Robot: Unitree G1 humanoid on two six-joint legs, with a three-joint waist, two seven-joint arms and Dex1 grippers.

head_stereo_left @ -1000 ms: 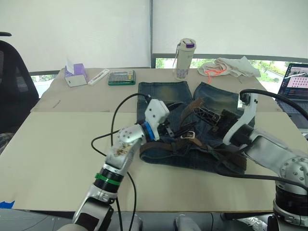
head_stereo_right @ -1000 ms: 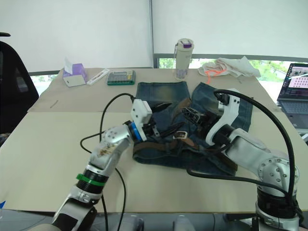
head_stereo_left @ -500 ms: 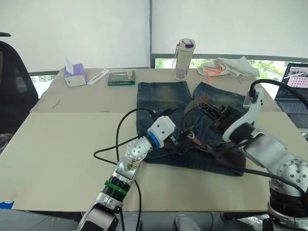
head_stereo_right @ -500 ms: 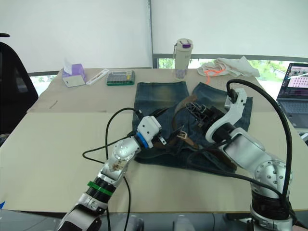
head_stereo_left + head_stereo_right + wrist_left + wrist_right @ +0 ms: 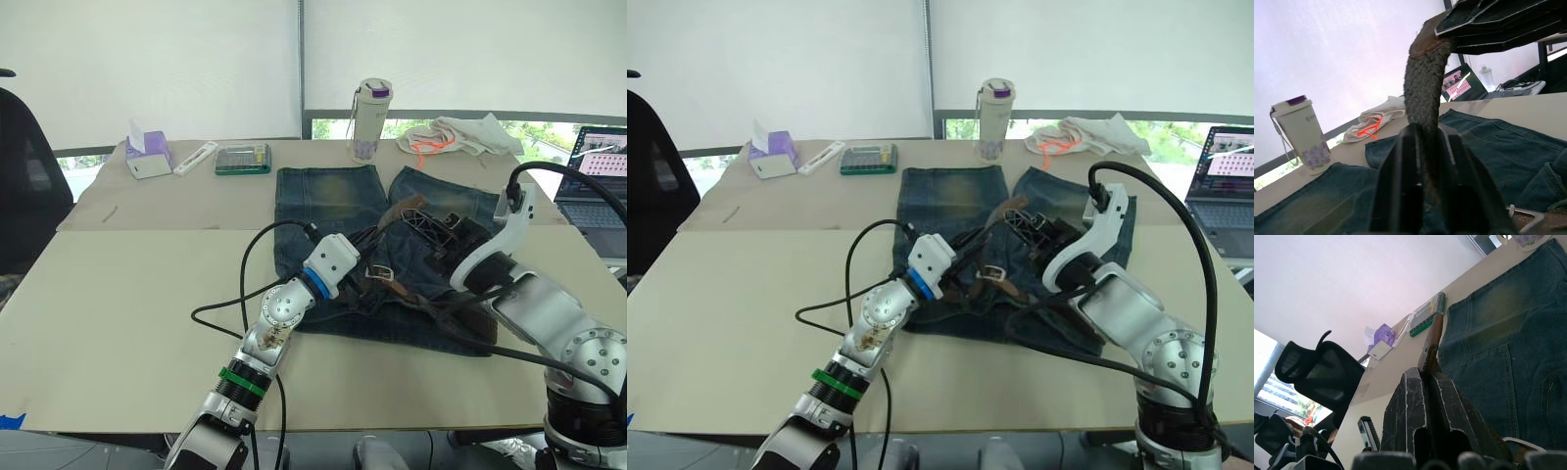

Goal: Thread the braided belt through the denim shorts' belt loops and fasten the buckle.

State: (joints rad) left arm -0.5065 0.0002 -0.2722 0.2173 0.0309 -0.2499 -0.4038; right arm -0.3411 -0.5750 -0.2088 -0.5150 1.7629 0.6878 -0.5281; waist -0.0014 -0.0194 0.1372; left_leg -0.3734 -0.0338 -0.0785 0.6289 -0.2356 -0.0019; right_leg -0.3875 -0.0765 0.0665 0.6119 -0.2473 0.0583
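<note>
My left arm reaches forward low over the table (image 5: 127, 294), elbow bent, and its gripper (image 5: 364, 257) sits over the waistband of the shorts (image 5: 328, 196). In the left wrist view the two black fingers (image 5: 1400, 186) are clamped on the belt (image 5: 1422, 88), which rises between them as a rough, fuzzy dark brown braid. My right arm comes in from the right with the forearm raised and the wrist turned inward; its gripper (image 5: 423, 211) is also closed on the belt, whose smooth brown end (image 5: 1431, 340) sticks up past the scuffed finger pads (image 5: 1410, 416) in the right wrist view.

The shorts lie flat near the middle of the table, faded blue denim with yellowish worn patches, the two wide legs pointing away from me. The belt runs in loose loops across the waistband between the two grippers. The buckle (image 5: 991, 272), a small silver rectangular frame, lies on the denim just beside the left gripper.

The waistband is mostly covered by my arms, cables and belt, so I cannot make out which loops the belt passes through.
</note>
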